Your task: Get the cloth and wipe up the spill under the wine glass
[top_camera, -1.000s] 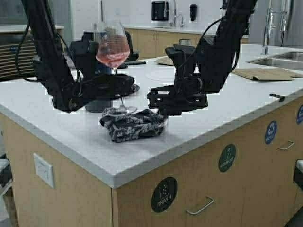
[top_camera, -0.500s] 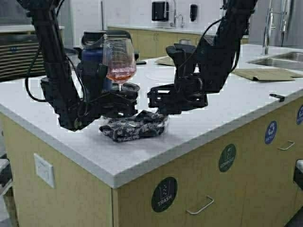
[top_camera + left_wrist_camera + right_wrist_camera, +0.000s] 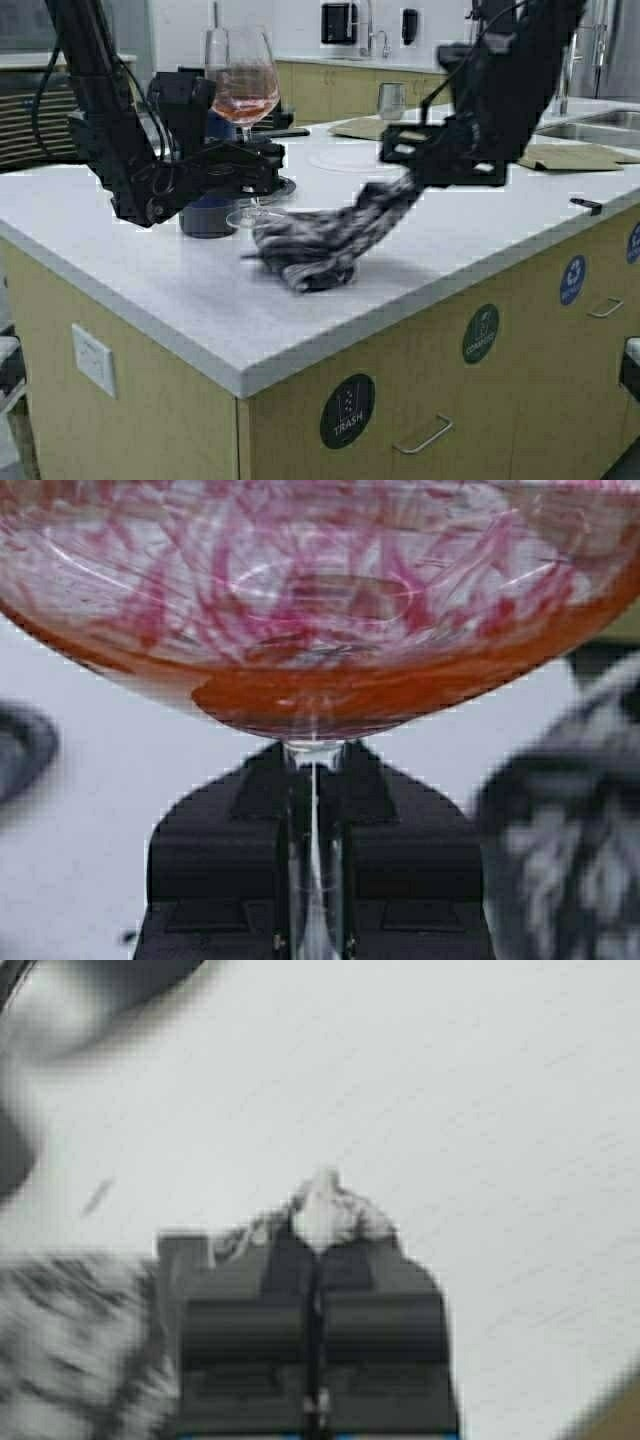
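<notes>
- One wine glass (image 3: pixel 243 95), clear with pink-red liquid in its bowl, stands upright; its round foot sits near the counter surface beside a dark blue bottle (image 3: pixel 207 215), but whether it touches cannot be told.
- One left end effector (image 3: pixel 262 166) is clamped on the glass stem just under the bowl; the left wrist view shows the two fingers (image 3: pixel 225 865) pressed against the thin stem (image 3: pixel 315 870) from either side.
- One cloth (image 3: pixel 318 243), mottled dark grey and white, lies bunched on the counter just in front of the glass foot, with one corner pulled up in a taut strip toward the right.
- One right end effector (image 3: pixel 415 178) is raised above the counter and closed on that lifted corner; in the right wrist view a tuft of cloth (image 3: pixel 325 1210) pokes out between its closed fingers.
- One white counter (image 3: pixel 200 300) carries everything; it tops a wooden island with round stickers, the nearest reading TRASH (image 3: pixel 347 411), and metal drawer handles.
- Two flat brown paper sheets lie farther back, one (image 3: pixel 565 156) by a sink on the right, one (image 3: pixel 360 128) near the middle.
- One small steel cup (image 3: pixel 391 100) stands behind.
- Beyond are wooden cabinets and a wall-mounted dispenser (image 3: pixel 338 22).
</notes>
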Controlling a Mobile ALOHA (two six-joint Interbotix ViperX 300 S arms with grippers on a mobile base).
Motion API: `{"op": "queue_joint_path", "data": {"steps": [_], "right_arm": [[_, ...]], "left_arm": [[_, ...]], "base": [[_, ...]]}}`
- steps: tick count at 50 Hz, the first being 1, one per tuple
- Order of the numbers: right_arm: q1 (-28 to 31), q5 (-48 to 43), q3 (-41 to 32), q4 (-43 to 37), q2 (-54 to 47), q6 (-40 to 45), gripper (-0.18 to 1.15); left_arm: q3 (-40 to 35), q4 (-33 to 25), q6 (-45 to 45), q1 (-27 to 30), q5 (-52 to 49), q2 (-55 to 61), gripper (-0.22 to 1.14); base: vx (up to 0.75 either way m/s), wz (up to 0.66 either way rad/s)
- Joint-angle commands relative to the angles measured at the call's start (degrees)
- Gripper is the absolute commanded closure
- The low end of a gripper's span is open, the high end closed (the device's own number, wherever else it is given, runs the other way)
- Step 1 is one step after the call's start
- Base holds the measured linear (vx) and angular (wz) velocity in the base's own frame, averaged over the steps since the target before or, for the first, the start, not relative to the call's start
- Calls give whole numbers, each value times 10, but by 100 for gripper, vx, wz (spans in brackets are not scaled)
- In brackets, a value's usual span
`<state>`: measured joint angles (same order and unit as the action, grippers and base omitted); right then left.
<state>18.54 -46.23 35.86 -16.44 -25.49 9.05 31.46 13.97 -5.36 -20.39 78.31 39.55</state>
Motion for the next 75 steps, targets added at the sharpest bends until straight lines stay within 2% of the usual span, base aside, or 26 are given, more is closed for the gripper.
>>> {"op": "queue_joint_path", "data": {"steps": [1, 8, 35, 40, 62, 75], "right_arm": [[-33, -45, 17, -16, 62, 5, 90], [-54, -69, 21, -17, 80, 5, 90], [-54, -70, 17, -11, 66, 4, 90], [-54, -70, 17, -10, 63, 4, 90], [-54, -70, 21, -4, 59, 4, 90], [-54, -70, 25, 7, 60, 5, 90]], "left_arm": [[-16, 3, 2, -3, 4, 3, 79], [-28, 5, 2, -4, 5, 33, 78], [-62, 25, 3, -3, 17, 108, 75], [-62, 30, 6, -3, 17, 112, 65], [-56, 25, 65, -3, 54, 132, 5], [4, 11, 79, -3, 105, 117, 1]], "base": [[0, 0], [0, 0], [0, 0], [0, 0], [0, 0], [0, 0]]}}
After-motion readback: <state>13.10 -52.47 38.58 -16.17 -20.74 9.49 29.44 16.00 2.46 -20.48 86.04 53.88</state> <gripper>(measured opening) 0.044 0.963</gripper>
